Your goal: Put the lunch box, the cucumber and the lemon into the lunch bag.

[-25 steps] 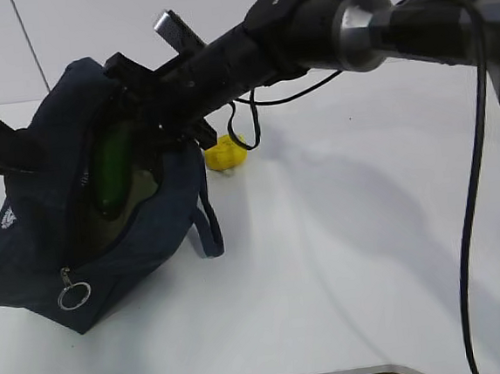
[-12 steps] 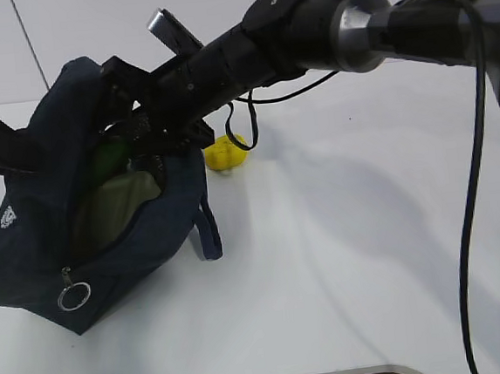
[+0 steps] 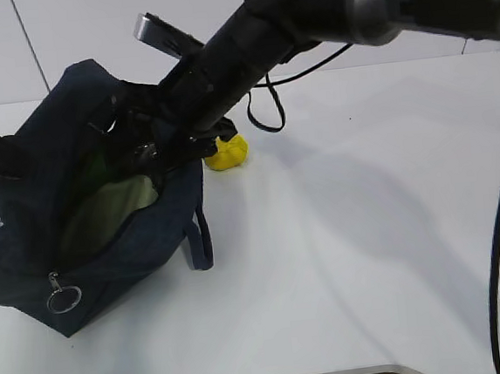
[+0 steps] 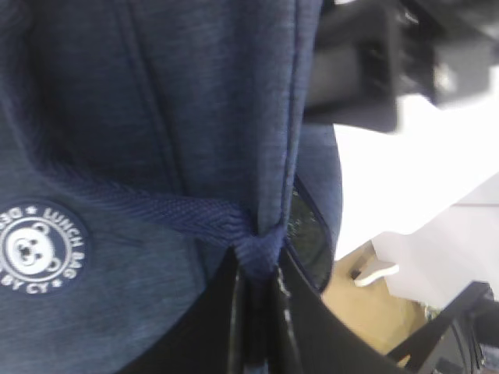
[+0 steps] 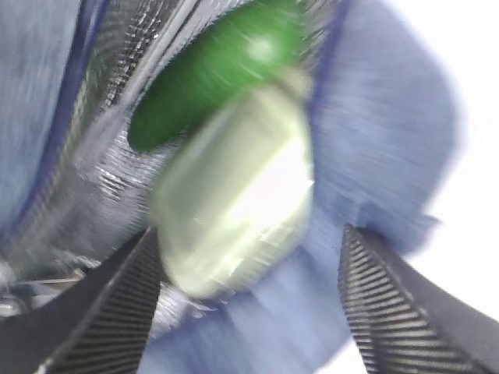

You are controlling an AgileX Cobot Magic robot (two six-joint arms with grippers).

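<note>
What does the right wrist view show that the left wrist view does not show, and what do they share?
Only the right wrist view shows the inside of the bag: the cucumber lying beside the lunch box against the silver lining, with the right gripper open above them and holding nothing. Only the left wrist view shows the left gripper shut on a bag handle, and the white bear emblem. Both show the navy fabric of the lunch bag. Neither shows the lemon.

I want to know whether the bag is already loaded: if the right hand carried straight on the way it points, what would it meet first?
Probably the lunch box lid, lying in the lunch bag beside the cucumber; the right hand is open, though blur leaves depth uncertain.
</note>
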